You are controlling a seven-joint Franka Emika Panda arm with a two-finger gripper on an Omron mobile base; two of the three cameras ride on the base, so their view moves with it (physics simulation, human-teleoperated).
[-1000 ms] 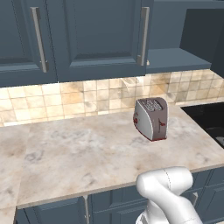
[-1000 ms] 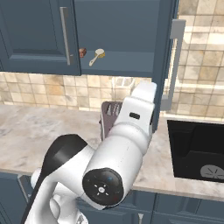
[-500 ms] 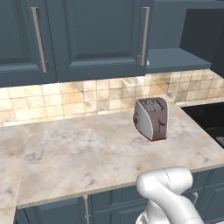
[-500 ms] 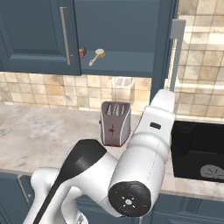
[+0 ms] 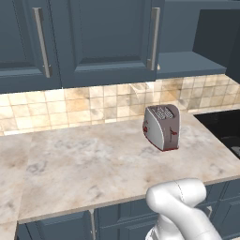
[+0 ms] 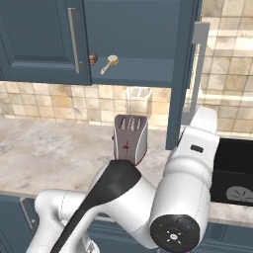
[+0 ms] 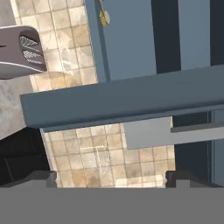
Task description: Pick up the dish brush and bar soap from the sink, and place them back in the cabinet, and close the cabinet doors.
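Note:
The dish brush and the bar soap lie side by side on the shelf of the open cabinet. The brush's cream head peeks out at the top of the hand view. One of the cabinet doors stands open, edge-on, with its silver handle; the left one is shut. My arm reaches up beside the open door. That door's edge crosses the hand view just beyond my open gripper, which holds nothing. The black sink lies at the right.
A red-and-silver toaster stands on the marble counter left of the sink, also seen as toaster from the hand. The sink's grey drain is visible. Tiled backsplash runs behind; low blue cabinets sit below the counter.
My arm has swung to the right, from in front of the toaster to beside the open door. Brush, soap and doors have not moved.

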